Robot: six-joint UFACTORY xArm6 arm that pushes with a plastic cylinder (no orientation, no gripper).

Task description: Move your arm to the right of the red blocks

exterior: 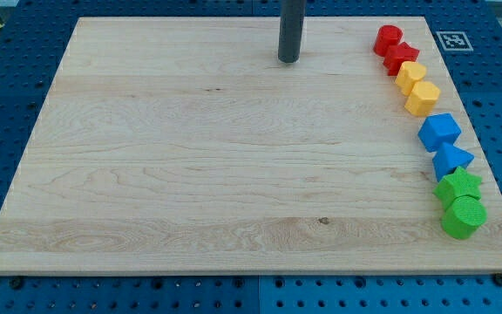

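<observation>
Near the view's top centre: my tip [288,60] rests on bare wooden board [190,157], a plain rod grasping nothing.
Red cylinder [388,38] and red star-like block [400,58] lie well to its right; nothing between. Below them along the right edge run yellow blocks [417,87], blue blocks [444,142], green blocks [460,202].

My tip [288,60] hangs at the lower end of the straight dark rod, which stands upright from the view's top.

A lab bench: wooden board [190,157] on blue perforated table [495,87], fiducial tag [452,40] beside.
</observation>
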